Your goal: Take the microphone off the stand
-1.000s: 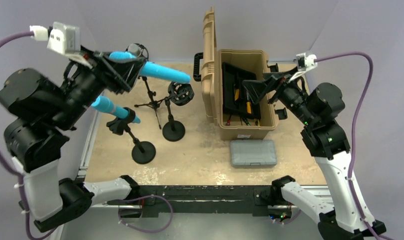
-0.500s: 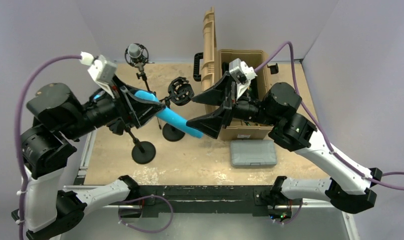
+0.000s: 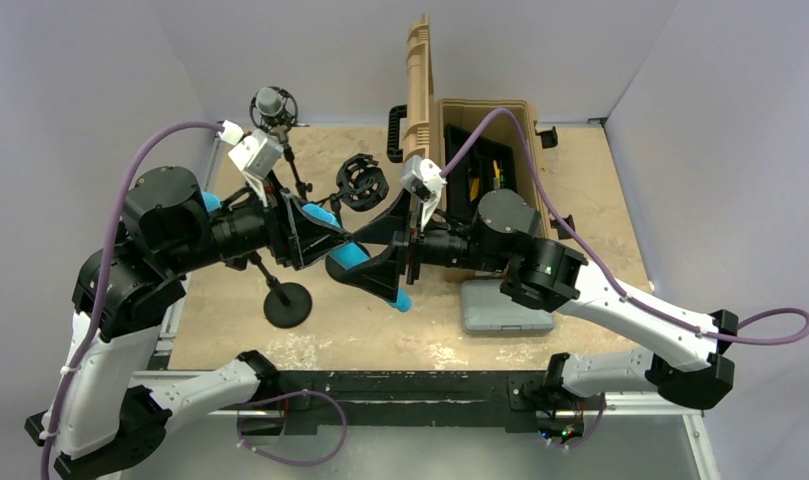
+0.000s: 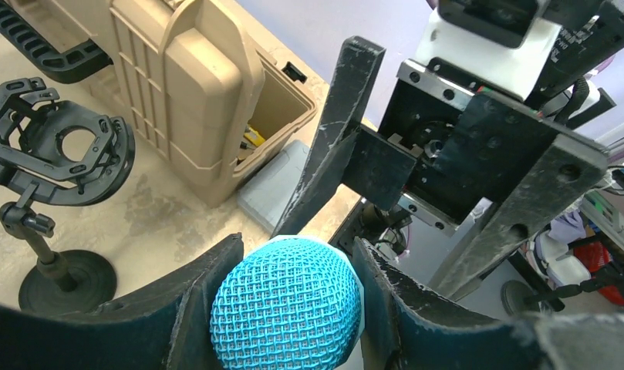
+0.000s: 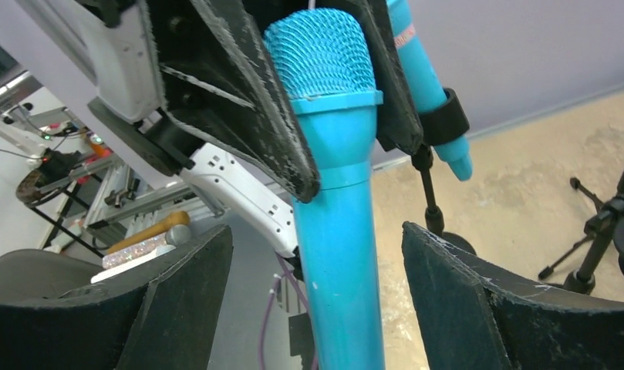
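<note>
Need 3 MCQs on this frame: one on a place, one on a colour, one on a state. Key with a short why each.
1. Where does the grey case lie relative to the tan toolbox?
A) inside it
B) on the table at its near side
C) on its lid

2. What colour is the held microphone?
A) red
B) silver
C) blue

3. How does the right claw stand?
A) open around the handle
B) shut on the handle
C) shut on a stand

Key: B, it lies flat just outside the box; C, blue from mesh to handle; A, gaps show either side of the handle, while the left claw grips the head.
</note>
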